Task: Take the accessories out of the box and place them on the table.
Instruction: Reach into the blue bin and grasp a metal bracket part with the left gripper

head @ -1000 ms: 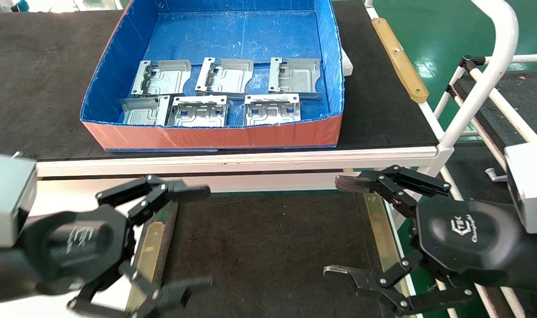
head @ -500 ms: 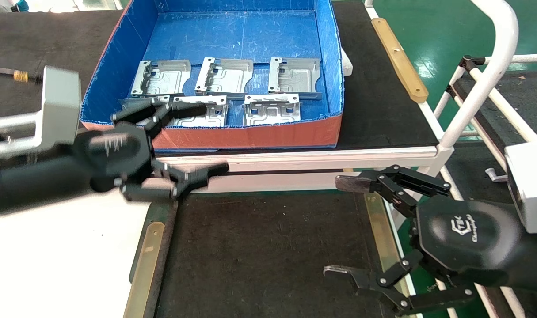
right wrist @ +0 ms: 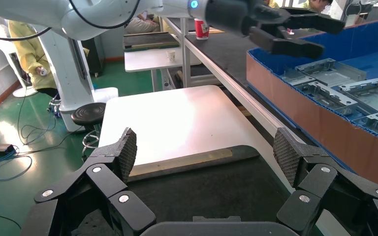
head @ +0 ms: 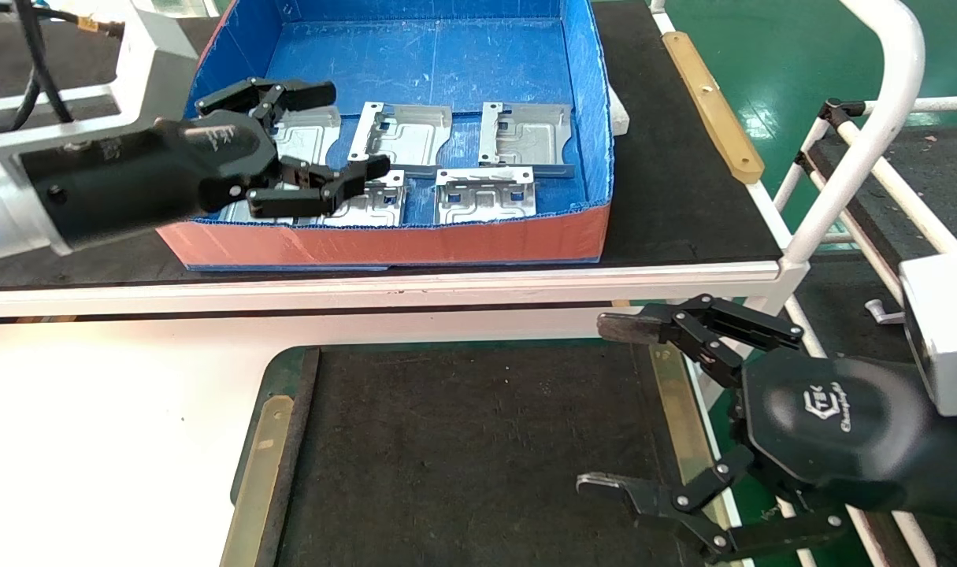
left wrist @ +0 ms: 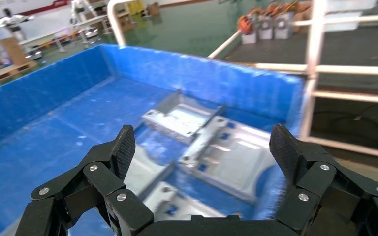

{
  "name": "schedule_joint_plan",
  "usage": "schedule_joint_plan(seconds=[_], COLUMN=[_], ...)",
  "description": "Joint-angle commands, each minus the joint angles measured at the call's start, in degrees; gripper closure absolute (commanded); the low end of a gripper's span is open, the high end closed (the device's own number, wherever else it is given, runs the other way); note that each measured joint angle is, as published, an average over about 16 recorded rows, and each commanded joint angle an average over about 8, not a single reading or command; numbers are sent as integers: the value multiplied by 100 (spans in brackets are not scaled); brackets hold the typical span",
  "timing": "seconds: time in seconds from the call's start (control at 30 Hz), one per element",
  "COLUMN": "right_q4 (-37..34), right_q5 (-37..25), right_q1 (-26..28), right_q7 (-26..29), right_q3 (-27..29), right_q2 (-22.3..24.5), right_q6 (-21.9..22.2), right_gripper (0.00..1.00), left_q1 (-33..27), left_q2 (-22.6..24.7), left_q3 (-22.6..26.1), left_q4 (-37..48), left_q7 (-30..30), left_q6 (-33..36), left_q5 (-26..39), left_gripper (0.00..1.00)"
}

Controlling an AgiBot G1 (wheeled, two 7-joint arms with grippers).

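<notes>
Presently we log our left gripper (head: 332, 130), fingers spread and grasping nothing, above the left end of the box (head: 383, 240). Beneath and just beyond its fingertips lie the accessories (head: 400, 135), silver plates in two rows on the blue floor. Our right gripper (head: 604, 402), likewise spread, hangs well apart over the table (head: 116, 425) by its dark mat (head: 478, 457).

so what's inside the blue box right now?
The box holds six silver plates in two rows of three. The open left gripper hovers over the left end, covering much of the two left plates. Right gripper idles by the mat.
</notes>
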Motion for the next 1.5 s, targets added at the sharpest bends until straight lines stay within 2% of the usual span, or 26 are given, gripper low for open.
schedule_joint_plan(seconds=[0.03, 0.5, 0.9, 1.2, 1.5], right_q4=[0, 0, 0, 0, 0], right_q5=[0, 0, 0, 0, 0], right_q1=[0, 0, 0, 0, 0], right_q7=[0, 0, 0, 0, 0], right_q3=[0, 0, 0, 0, -1], right_q2=[0, 0, 0, 0, 0], right_q6=[0, 0, 0, 0, 0], right_gripper=[0, 0, 0, 0, 0], left_q1=[-170, -863, -1075, -1180, -1378], left_q2=[103, 853, 1237, 1534, 1910], left_q3=[53, 300, 349, 374, 528], left_q4=[204, 1475, 2294, 2748, 3274], left_q7=[54, 789, 1286, 1224, 802], left_q6=[-121, -1207, -1655, -2176, -2779], left_q5=[147, 905, 1082, 1178, 1433], left_gripper=[0, 0, 0, 0, 0])
